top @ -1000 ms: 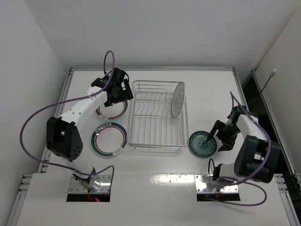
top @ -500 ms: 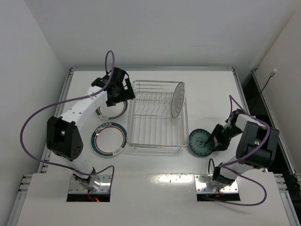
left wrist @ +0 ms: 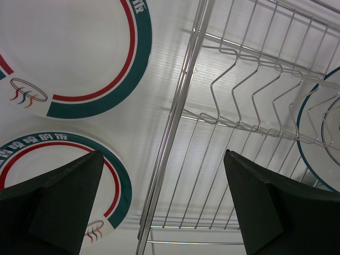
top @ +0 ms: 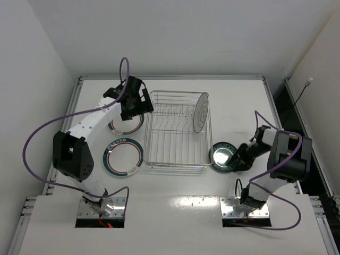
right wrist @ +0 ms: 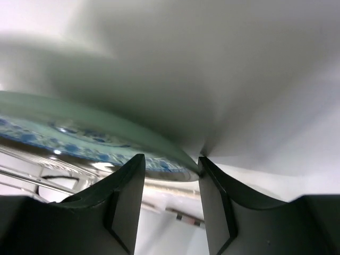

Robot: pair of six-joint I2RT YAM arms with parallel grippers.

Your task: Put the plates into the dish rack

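The dish rack [top: 175, 166] stands mid-table with one white green-rimmed plate [top: 202, 111] upright at its right end. Two white plates with green and red rings lie left of it, one [top: 129, 124] partly under my left arm, one [top: 123, 158] nearer. My left gripper [top: 139, 103] hovers open and empty over the rack's left rim [left wrist: 183, 95], above both plates [left wrist: 79, 53] [left wrist: 48, 159]. The teal plate [top: 222, 157] sits tilted by the rack's front right corner. My right gripper [top: 237, 159] is closing on its right rim [right wrist: 79, 133], low at the table.
Raised metal rails edge the table on the left [top: 74, 106] and back. A dark gap [top: 289, 106] runs along the right side. Purple cables loop off both arms. The rack's prongs [left wrist: 239, 106] stand in rows left of the racked plate [left wrist: 313, 127].
My right gripper has moved left and down onto the teal plate's rim. The plate has shifted toward the rack and tilted. The left arm has barely moved.
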